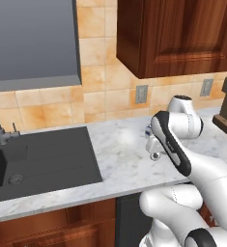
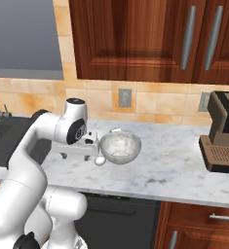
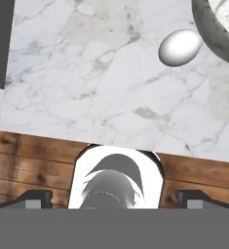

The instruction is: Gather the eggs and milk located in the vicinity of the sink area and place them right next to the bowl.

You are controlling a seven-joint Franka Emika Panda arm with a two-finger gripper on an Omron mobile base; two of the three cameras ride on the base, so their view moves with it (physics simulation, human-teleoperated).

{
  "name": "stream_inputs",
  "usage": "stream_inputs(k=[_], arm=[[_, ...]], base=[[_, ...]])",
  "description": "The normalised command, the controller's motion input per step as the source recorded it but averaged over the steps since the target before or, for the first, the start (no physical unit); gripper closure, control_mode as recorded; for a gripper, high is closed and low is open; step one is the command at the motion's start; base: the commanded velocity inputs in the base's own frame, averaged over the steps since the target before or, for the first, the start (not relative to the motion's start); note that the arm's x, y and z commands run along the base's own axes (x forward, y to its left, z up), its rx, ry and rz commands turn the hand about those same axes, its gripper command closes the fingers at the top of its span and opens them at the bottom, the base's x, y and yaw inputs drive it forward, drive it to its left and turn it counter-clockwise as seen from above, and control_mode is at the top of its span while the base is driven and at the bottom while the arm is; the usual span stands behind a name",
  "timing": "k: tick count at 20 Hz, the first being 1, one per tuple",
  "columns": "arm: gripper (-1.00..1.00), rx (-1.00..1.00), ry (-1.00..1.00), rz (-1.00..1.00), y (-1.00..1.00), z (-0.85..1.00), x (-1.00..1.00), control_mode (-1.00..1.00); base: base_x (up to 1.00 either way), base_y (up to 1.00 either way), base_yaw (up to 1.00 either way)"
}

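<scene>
Here the gripper (image 3: pixel 114 198) hangs empty with jaws wide (nothing between them). Just beyond, one egg (image 3: pixel 180 47) lies on the marble counter (image 3: pixel 86 97), right beside the bowl (image 3: pixel 211 36). Best swing back toward the sink (image 1: pixel 37 159), staying high.

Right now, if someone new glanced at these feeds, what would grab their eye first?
Probably the white egg lying on the marble counter, right beside the silvery bowl. Next, the open hand hovering empty just left of the egg. Then the dark sink at the counter's left, with nothing visible in its basin.
</scene>
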Motion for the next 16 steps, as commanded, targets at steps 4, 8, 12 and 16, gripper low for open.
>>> stream_inputs(k=[4, 8, 12, 16], arm=[[-1.00, 0.00, 0.00, 0.00, 0.10, 0.00, 0.00, 1.00], [-1.00, 0.00, 0.00, 0.00, 0.00, 0.00, 0.00, 1.00], [-1.00, 0.00, 0.00, 0.00, 0.00, 0.00, 0.00, 1.00], [-1.00, 0.00, 0.00, 0.00, 0.00, 0.00, 0.00, 1.00]], base=[[-0.02, 0.25, 0.00], [-0.03, 0.87, 0.00], [-0.03, 0.99, 0.00], [-0.03, 1.00, -0.02]])
